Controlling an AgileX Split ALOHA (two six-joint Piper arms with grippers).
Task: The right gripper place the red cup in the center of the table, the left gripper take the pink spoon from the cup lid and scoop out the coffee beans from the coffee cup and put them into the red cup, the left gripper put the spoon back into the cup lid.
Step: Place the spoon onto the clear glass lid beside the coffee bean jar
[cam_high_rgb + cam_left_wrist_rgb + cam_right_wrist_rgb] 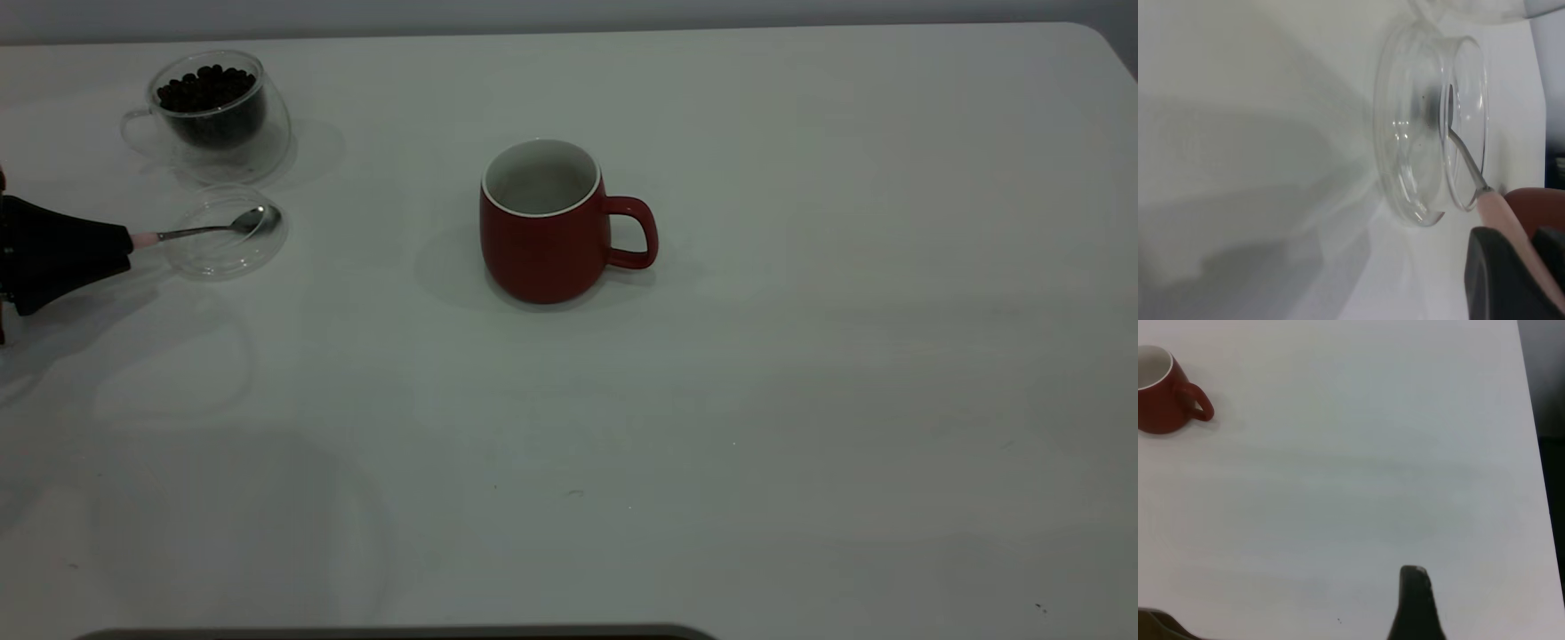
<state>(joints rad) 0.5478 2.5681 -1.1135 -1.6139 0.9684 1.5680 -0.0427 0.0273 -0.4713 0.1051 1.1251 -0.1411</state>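
Left gripper (124, 244) reaching in low from the exterior view's left edge, arm nearly level with the tabletop (800, 400), fingers clamped on the pale handle of the pink spoon (209, 229). Spoon's thin metal neck running out from the fingertips to the shiny bowl, which sits inside the cup lid (222, 233); whether the bowl rests on the glass or hangs just above it, hard to tell. In the left wrist view, one black finger (1501, 280) pressed against the pink handle, neck crossing the lid's raised rim. Lid lying flat, just in front of the coffee cup (218, 114), the two nearly touching. Coffee cup upright near the far left corner, heaped with coffee beans (206, 87). Red cup (544, 222) upright near the tabletop's middle, handle toward the right, white inside bare, well apart from the lid. Right gripper (1415, 603) seen only in its own wrist view, hovering over bare tabletop far from the red cup; just one finger showing, so open or closed cannot be told.
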